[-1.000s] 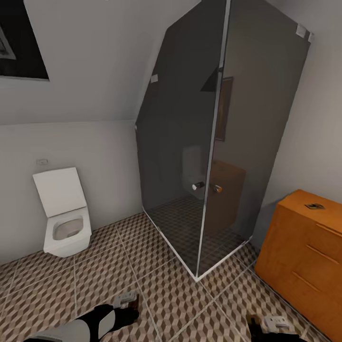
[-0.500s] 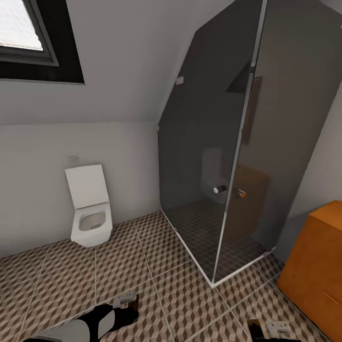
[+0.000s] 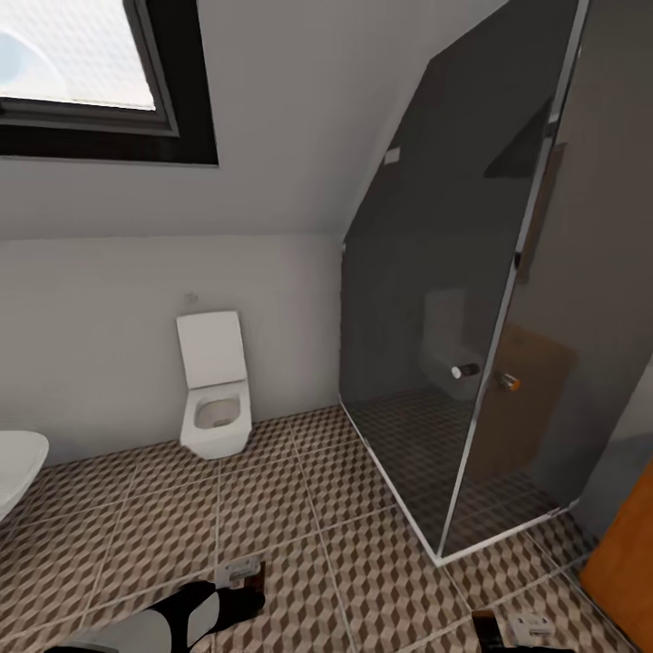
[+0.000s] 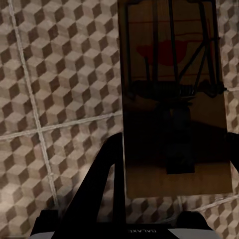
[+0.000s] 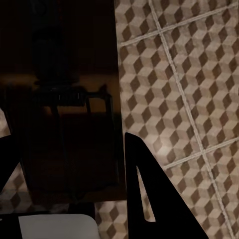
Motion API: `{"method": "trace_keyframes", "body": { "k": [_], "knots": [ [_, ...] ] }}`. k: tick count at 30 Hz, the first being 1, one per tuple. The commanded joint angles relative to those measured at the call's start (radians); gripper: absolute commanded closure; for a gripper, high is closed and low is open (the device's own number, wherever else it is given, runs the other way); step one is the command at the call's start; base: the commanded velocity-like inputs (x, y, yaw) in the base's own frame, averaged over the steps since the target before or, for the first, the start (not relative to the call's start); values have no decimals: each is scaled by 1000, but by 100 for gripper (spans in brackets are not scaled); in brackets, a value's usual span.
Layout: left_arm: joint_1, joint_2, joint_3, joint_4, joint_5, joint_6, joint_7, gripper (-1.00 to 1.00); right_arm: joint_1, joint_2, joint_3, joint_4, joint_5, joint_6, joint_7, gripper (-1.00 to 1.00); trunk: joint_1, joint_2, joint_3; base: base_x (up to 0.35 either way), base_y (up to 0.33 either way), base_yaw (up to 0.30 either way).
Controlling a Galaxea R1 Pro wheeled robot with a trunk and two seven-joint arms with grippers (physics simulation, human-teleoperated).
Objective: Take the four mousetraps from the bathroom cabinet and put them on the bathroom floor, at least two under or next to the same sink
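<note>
The left claw [image 4: 149, 214] grips a mousetrap [image 4: 174, 99] above the bathroom floor [image 3: 299, 535], and the right claw [image 5: 64, 219] is closed on a second mousetrap [image 5: 69, 99]. Open tile runs ahead between the toilet [image 3: 216, 399] and the glass shower's [image 3: 453, 363] white base edge. The cabinet [image 3: 626, 562] corner sits at far right.

Both arms low, left gripper [image 4: 172, 149] and right gripper [image 5: 64, 159] each apparently clamped around something.
</note>
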Motion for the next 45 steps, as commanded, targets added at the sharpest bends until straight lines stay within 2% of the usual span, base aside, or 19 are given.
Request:
{"method": "trace_keyframes", "body": {
  "k": [1, 45],
  "knots": [
    [-1, 0, -8, 0, 9, 4, 0, 100, -1, 0, 8, 2, -14, 2, 4, 100, 0, -1, -1, 0, 0, 285],
    [-1, 0, -8, 0, 9, 4, 0, 100, -1, 0, 8, 1, -15, 0, -8, 100, 0, -1, 21, 0, 0, 285]
  ]
}}
